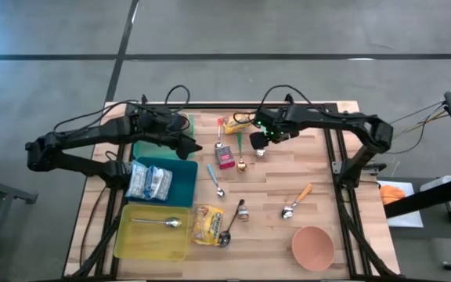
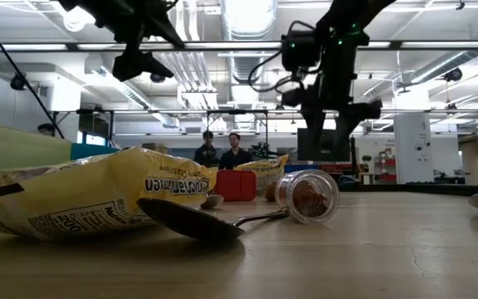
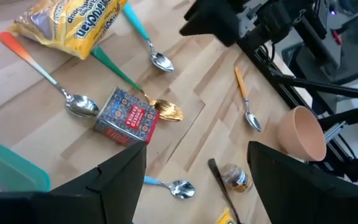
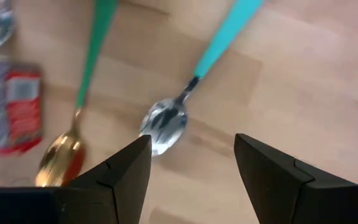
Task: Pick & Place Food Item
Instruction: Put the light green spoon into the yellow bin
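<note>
A red patterned box lies flat on the wooden table between several spoons. A yellow snack bag lies at the far edge. A yellow noodle packet and a small jar on its side lie nearer the front. My right gripper hangs open, pointing steeply down over a teal-handled spoon, just right of the red box. My left gripper is open in the air above the blue tray's far edge, left of the red box. Neither gripper holds anything.
The blue tray holds a white-and-blue packet. In front of it, a yellow tray holds a spoon. A pink bowl stands at the front right, an orange-handled spoon lies beside it. People stand in the room behind the table.
</note>
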### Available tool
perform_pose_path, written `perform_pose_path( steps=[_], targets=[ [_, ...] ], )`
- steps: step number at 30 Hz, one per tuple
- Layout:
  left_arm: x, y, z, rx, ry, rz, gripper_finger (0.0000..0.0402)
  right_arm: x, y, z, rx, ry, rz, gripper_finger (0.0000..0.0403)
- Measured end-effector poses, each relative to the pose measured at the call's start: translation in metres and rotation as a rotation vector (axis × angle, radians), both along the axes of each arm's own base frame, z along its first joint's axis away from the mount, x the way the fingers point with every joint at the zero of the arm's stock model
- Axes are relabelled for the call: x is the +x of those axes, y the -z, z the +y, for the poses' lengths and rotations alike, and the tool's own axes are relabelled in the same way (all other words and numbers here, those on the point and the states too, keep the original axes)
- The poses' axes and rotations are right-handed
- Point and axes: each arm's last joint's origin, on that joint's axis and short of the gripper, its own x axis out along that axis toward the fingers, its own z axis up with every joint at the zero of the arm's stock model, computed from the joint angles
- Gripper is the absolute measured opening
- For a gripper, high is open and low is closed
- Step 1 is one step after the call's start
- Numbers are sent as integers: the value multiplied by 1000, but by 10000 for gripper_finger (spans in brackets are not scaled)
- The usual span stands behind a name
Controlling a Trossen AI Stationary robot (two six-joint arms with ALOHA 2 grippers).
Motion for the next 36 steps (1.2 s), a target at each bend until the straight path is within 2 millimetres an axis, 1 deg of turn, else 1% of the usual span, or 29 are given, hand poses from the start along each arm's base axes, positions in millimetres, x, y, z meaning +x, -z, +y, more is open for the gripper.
perform_pose_path(
  steps=[9, 16, 20, 25, 27, 29, 36],
  targets=[
    [0, -1, 0, 49, 36, -2, 284, 22, 31, -11, 35, 167, 57, 227],
    [-1, 0, 0, 71, 56, 13, 284, 39, 46, -25, 28, 241, 87, 227],
    [-2, 2, -1, 67, 68, 31, 284, 42, 55, -30, 34, 270, 113, 227],
    [-3, 4, -2, 62, 96, 55, 285, 41, 66, -32, 21, 295, 160, 225],
    [-5, 5, -2, 61, 102, 73, 285, 42, 69, -33, 6, 289, 170, 215],
    [-5, 6, -2, 66, 106, 75, 285, 43, 73, -33, 7, 282, 180, 197],
    [-5, 6, -3, 71, 114, 81, 285, 42, 75, -38, -1, 261, 177, 101]
  ],
)
